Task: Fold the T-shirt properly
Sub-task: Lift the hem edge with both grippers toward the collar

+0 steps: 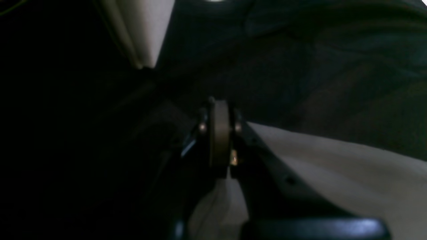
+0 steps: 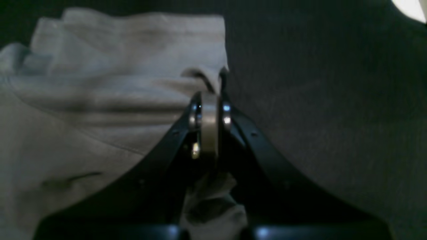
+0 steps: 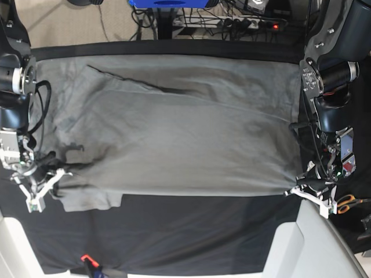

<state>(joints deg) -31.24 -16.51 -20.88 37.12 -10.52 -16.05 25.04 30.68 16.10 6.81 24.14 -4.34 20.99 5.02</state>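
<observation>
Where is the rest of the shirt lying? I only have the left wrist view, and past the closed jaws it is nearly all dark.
Observer: The T-shirt is spread wide over the black cloth, reaching almost from arm to arm in the base view.
Operator: Is the other arm holding it too?
Observer: Yes. The right gripper is shut on T-shirt fabric, which bunches between its jaws in the right wrist view.
Operator: Which edge do the two grips share?
Observer: The near edge. The left gripper pinches one end of it and the right gripper the other.
</observation>
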